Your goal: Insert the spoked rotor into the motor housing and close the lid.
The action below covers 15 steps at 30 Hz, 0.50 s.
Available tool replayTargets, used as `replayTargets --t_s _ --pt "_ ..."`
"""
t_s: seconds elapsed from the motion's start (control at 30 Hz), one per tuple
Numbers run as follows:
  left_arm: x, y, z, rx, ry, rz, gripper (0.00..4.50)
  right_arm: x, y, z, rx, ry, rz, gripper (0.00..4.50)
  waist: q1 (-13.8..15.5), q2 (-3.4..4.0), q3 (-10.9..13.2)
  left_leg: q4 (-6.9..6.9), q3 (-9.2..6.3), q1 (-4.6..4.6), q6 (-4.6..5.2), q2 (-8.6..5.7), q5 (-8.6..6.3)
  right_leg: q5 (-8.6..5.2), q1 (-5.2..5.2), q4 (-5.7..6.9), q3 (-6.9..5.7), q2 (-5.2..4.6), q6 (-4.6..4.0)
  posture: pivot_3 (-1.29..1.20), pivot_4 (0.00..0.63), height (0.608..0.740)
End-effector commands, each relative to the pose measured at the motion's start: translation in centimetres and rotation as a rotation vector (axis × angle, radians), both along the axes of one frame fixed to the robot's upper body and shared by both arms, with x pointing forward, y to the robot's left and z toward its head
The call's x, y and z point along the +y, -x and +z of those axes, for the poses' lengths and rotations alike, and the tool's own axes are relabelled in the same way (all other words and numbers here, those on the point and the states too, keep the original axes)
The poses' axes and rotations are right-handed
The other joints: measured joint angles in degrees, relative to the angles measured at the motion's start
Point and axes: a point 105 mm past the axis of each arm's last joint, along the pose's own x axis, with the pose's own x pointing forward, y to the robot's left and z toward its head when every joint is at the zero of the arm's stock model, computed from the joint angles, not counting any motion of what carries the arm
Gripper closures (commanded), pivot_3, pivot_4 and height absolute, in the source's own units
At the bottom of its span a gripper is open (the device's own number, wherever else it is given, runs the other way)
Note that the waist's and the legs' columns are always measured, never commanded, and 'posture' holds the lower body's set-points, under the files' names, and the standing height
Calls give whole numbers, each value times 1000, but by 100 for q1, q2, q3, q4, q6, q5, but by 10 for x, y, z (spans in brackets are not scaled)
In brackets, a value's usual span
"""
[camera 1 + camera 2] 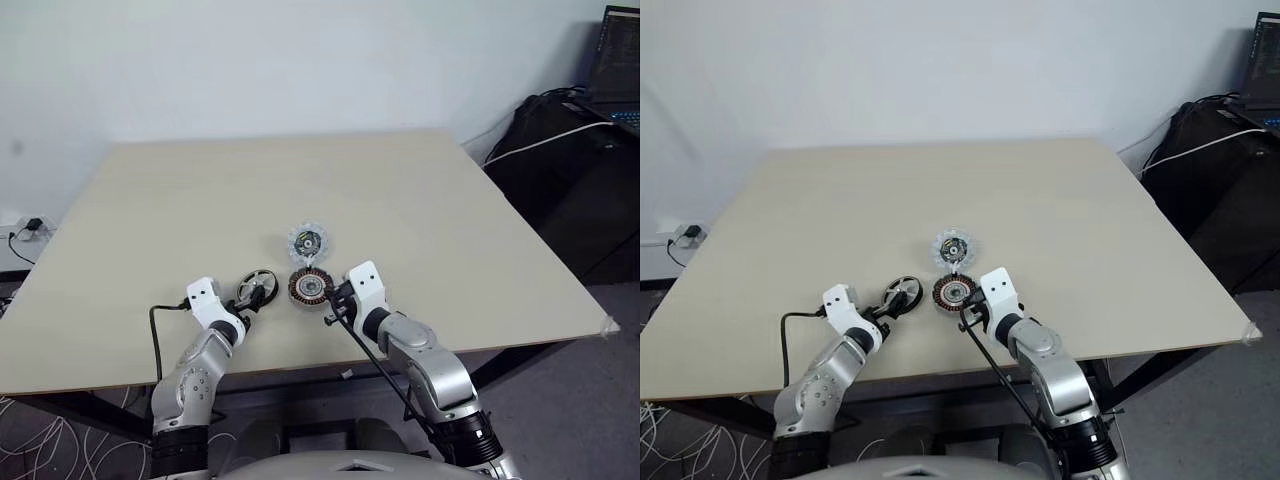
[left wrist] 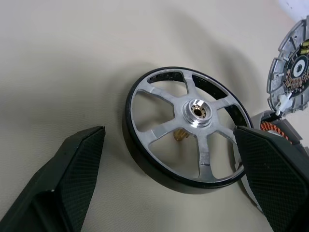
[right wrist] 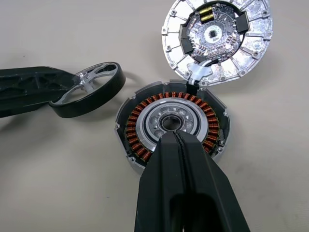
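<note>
Left pincer (image 2: 169,183) (fingers apart) flanks tilted spoked rotor (image 2: 186,129), hub up.

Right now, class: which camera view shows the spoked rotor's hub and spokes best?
The left wrist view: the spoked rotor lies large, face-on, between open fingers. The right wrist view catches it at a slant beside the motor housing; both eye views show it small.

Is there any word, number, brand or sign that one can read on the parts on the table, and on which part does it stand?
None can be read.
Lid: the circuit board inside shows tiny marks, too small to read.
Motor housing: no text seen.
Spoked rotor: no text seen.
Laptop screen behind the table: lines of text, too blurred to read.
</note>
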Motion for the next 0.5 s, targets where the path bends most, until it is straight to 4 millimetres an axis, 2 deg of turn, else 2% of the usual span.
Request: replayTargets --t_s 0.03,0.23,0.5 --pt "-15 -2 11 -36 48 -67 0 1 -3 15 -48 -28 -2 4486 3 0 0 0 0 0 -1 0 0 0 0 0 0 0 0 0 0 740" --pt "-24 -1 20 -70 105 -111 0 2 -4 14 -46 -28 3 4486 0 0 0 0 0 0 -3 0 -2 0 0 0 0 -1 0 0 0 740" --pt "-20 -5 26 -111 122 -76 0 1 -3 12 -41 -24 0 4486 -5 -1 1 0 0 0 -3 1 -2 0 -2 0 1 0 0 0 0 740"
